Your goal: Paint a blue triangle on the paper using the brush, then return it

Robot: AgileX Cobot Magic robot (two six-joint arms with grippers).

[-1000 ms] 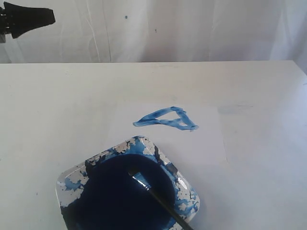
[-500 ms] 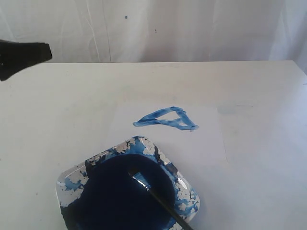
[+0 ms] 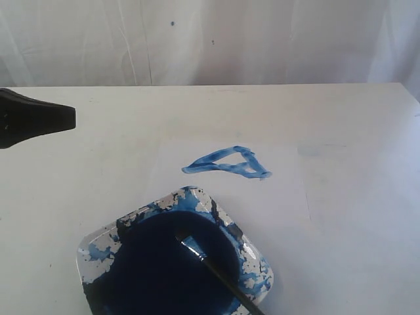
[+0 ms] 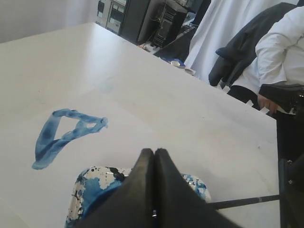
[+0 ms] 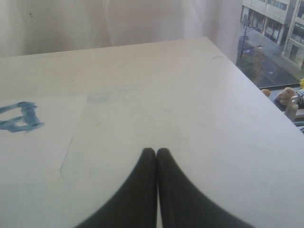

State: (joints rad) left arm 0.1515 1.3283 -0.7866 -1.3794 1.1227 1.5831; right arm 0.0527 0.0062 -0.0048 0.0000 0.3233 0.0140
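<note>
Sinking tableward, the left gripper (image 3: 69, 118) stays clenched, empty; the brush (image 3: 220, 272) rests well away from its tips in the paint dish (image 3: 92, 251), the blue triangle (image 3: 226, 163) farther out on the paper (image 3: 275, 197), so the job looks done.

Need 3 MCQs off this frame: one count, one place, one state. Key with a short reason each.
1. Painted shapes on the paper: A) one B) two C) three
2. The brush tip rests: A) on the paper B) in the dish C) in a gripper
3. The left gripper is: A) open B) shut, empty C) shut on the brush

Key:
1. A: a single blue triangle is the only shape.
2. B: the bristles lie in the dish's dark paint and the handle crosses its rim.
3. B: the left wrist view shows the fingers pressed together with nothing between them.
</note>
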